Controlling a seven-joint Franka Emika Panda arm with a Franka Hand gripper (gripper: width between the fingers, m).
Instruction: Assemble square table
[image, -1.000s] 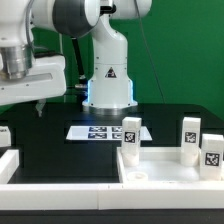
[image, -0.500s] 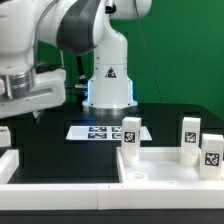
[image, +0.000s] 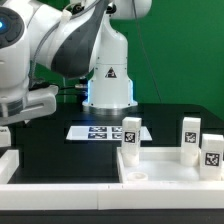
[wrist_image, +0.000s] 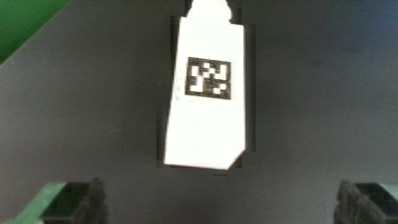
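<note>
The white square top (image: 166, 160) with its raised rim lies at the exterior view's right. Three tagged white legs stand upright at it: one at its far-left corner (image: 131, 131) and two at its right (image: 190, 134) (image: 213, 151). A fourth leg (image: 4, 136) is at the exterior view's left edge. In the wrist view this leg (wrist_image: 206, 100) lies lengthwise on the black table, tag up. My gripper (wrist_image: 217, 204) is open above it, with its dark fingertips (wrist_image: 71, 202) wide apart on either side and clear of the leg. The arm's hand (image: 24, 104) hangs over the left leg.
The marker board (image: 100, 131) lies flat in front of the robot base (image: 108, 90). Long white low border rails run along the table's front (image: 60, 186) and left side (image: 8, 163). A green wall stands behind.
The arm has swung toward the exterior view's left and lower, so the hand now sits over the leg at the left edge. The top and standing legs have not moved.
</note>
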